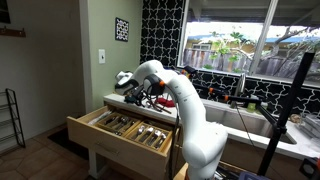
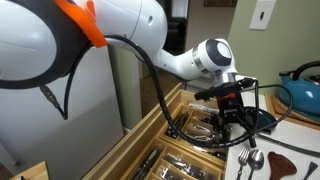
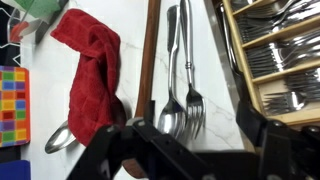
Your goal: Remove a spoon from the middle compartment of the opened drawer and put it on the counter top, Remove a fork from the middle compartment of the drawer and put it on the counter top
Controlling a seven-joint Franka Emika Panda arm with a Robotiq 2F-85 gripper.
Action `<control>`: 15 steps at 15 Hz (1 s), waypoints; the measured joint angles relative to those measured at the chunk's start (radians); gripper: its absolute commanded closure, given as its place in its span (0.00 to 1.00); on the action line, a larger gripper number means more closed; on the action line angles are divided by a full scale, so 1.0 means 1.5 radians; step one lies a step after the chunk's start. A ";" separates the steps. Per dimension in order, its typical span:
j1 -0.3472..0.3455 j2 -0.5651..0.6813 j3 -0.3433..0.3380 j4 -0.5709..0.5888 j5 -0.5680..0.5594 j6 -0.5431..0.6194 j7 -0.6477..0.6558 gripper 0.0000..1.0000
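Kitchen scene with a window and a patterned black-and-white wall behind the white arm. In both exterior views the drawer (image 1: 100, 140) (image 2: 150, 130) stands pulled open below the counter top (image 3: 128, 40), and its middle compartment (image 1: 129, 126) holds cutlery. In the wrist view a spoon (image 3: 172, 95) and a fork (image 3: 192, 95) lie side by side, nearly touching, on the counter top, beside the drawer's edge and parallel to a dark wooden handle (image 3: 150, 60). A red cloth (image 3: 90, 70) lies on the far side of that handle, partly covering a metal spoon (image 3: 58, 138). The gripper (image 3: 185, 140) (image 2: 228, 128) hovers over the spoon and fork, jaws apart and holding nothing.
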 measured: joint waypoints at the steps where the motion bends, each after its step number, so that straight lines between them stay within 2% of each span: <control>1: -0.001 -0.013 0.002 0.000 0.024 0.000 -0.001 0.00; 6: -0.026 -0.090 0.006 -0.004 0.156 0.009 -0.012 0.01; 8: -0.038 -0.122 0.006 -0.017 0.194 0.039 -0.012 0.00; 15: -0.054 -0.251 0.002 -0.142 0.246 0.171 0.007 0.00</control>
